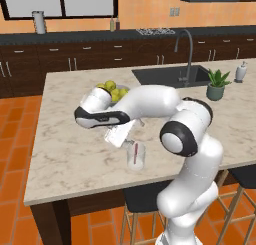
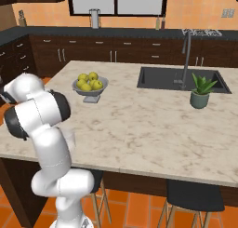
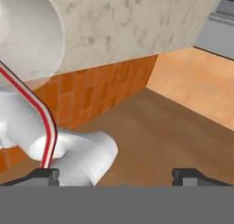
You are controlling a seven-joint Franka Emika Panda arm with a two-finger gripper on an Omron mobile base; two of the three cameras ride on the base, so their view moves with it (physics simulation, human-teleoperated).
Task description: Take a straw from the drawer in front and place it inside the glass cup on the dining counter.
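Counter point(image 1: 65, 139): beige marble island with inset sink point(image 1: 170, 75), fruit bowl point(image 2: 90, 87) and potted plant point(image 1: 217, 85) on top. Arm bends low over the near-left part of the counter. Glass cup point(image 1: 136, 156) stands near the front edge, just beneath the wrist. Straw point(image 1: 135, 152) is upright inside the cup. Claw point(image 3: 116, 176): tips wide apart, holding nothing.

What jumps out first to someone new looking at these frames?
The white arm folds low over the dining counter, its gripper right above the glass cup near the front edge, the red straw standing inside. Behind sits a grey bowl of yellow-green fruit, with a potted plant by the sink.
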